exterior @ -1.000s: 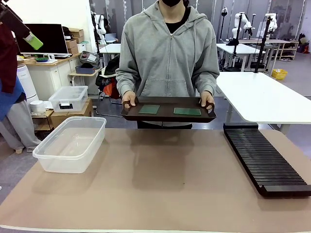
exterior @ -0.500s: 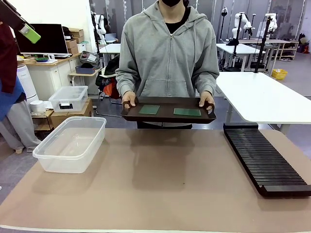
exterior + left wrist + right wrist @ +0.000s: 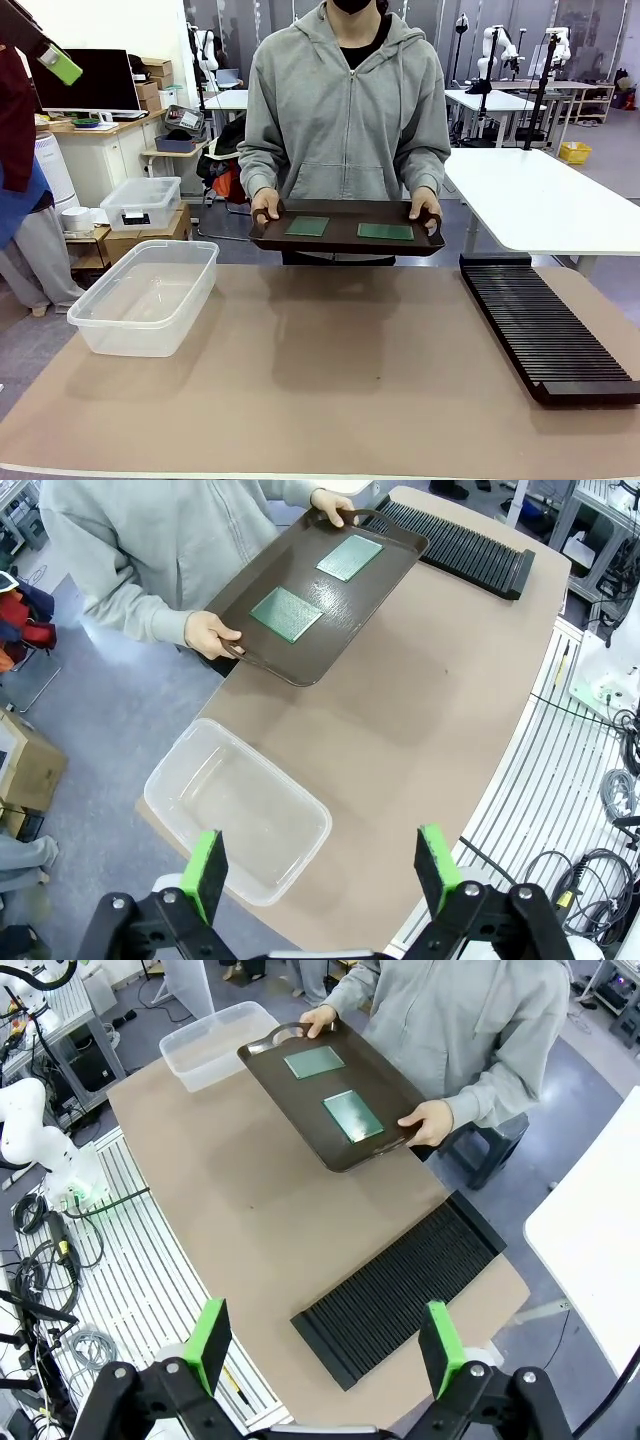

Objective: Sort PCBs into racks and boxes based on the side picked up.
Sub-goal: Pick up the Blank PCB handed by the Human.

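Pre-pick: L gripper [image 3: 321,868] and R gripper [image 3: 325,1347] wide open, empty, high over table [image 3: 330,400].
Two PCBs [image 3: 307,226] lie flat, side by side along long axis of tray [image 3: 345,243], which a person [image 3: 345,130] holds by both ends at table's far edge, axis running L–R. L board nearer L arm and tub [image 3: 140,340]; R board [image 3: 385,231] nearer R arm and rack [image 3: 545,330]. Judgement: either arm must reach fwd and well down; boards lie apart, so no clash likely.

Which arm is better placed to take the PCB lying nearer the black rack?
Probably the right. That PCB lies on the right half of the tray, on the rack side, where the right arm enters. The right gripper is open and empty.
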Controlling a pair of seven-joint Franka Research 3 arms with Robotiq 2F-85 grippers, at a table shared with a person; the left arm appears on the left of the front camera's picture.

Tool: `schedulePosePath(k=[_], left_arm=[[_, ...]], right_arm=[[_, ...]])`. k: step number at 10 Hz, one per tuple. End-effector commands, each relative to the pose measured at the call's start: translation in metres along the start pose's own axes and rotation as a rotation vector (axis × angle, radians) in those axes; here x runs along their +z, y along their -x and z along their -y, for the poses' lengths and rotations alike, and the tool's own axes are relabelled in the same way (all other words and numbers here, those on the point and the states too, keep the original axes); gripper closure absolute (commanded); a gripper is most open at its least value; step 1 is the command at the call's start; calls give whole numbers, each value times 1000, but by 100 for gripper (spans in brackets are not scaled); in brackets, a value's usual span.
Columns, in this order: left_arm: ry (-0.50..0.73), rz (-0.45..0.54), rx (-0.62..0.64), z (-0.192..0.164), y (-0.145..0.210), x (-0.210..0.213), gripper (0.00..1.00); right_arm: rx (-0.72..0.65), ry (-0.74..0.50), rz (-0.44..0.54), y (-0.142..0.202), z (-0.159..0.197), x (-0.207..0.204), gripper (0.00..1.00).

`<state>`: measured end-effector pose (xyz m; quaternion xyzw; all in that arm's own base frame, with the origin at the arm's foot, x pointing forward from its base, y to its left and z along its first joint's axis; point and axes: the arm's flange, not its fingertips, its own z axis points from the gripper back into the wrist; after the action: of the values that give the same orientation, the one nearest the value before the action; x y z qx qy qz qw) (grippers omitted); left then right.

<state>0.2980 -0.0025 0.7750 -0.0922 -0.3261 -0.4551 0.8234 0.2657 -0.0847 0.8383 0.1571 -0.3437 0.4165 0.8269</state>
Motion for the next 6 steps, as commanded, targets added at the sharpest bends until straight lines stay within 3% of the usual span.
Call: schedulePosePath(k=[1, 6], left_arm=[[5, 7, -2, 0, 2, 0, 0], [5, 7, -2, 0, 2, 0, 0]], right_arm=[[7, -9, -1, -1, -2, -3, 0], [7, -9, -1, -1, -2, -3, 0]])
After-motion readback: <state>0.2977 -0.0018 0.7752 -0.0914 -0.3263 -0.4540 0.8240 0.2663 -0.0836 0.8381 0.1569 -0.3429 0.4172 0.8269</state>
